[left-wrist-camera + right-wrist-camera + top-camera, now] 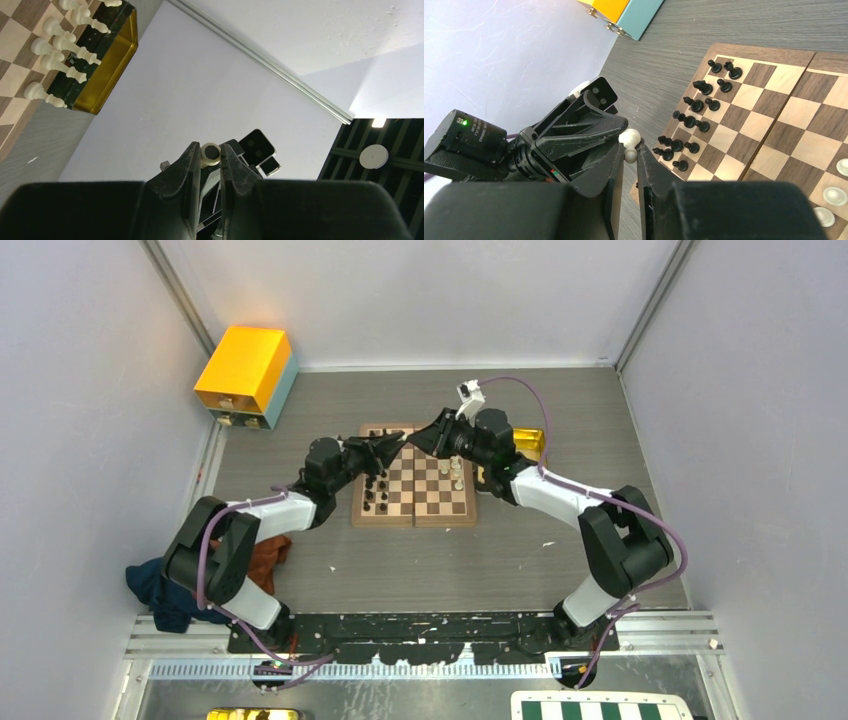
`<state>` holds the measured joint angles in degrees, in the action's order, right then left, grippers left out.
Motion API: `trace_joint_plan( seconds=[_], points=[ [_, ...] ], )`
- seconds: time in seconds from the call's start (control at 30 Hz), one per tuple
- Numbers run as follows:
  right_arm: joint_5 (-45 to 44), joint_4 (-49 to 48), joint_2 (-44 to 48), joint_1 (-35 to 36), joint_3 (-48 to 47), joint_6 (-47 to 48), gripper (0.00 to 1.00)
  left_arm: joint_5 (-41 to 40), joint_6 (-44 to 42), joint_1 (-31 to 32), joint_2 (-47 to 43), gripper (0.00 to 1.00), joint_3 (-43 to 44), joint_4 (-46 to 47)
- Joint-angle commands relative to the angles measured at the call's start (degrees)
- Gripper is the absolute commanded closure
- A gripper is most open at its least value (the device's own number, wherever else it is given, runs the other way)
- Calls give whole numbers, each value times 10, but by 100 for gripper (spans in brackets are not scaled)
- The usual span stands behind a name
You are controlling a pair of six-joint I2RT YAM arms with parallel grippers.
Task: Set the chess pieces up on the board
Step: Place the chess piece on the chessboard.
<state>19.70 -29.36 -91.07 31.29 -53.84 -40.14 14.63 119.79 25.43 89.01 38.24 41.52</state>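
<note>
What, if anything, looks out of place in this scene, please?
A cream-white chess piece is pinched in mid-air by the left gripper, the right gripper's fingers around its head, above the small wooden chessboard. A crumpled dark-blue cloth and rust-brown cloth lie stray by the left arm's base.

Board (415,487), centre of the top view: wood, smooth satin finish with visible grain; the table (560,560) under it looks like matt grey wood-grain laminate. Black pieces (696,106) are glossy with small highlights, white pieces (41,47) smooth cream plastic with a soft sheen; tray (107,65), upper left of the left wrist view, has mirror-glossy gold walls, metal-look. Right gripper (630,149) is matt black plastic, faintly textured; cloth (160,585), lower left of the top view, is soft, crumpled and matt.
</note>
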Motion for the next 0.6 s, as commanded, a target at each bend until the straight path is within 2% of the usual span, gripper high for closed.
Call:
trace_joint_plan(
  seconds=[0.0, 0.2, 0.57],
  points=[
    [16, -49, -5, 0, -27, -13, 78, 14, 45, 6, 4, 100, 22, 38],
    [17, -48, -9, -3, -27, -13, 82, 16, 45, 6, 6, 100, 22, 43],
    [21, -27, 1, -10, -28, -1, 99, 17, 39, 6, 16, 100, 23, 68]
  ],
)
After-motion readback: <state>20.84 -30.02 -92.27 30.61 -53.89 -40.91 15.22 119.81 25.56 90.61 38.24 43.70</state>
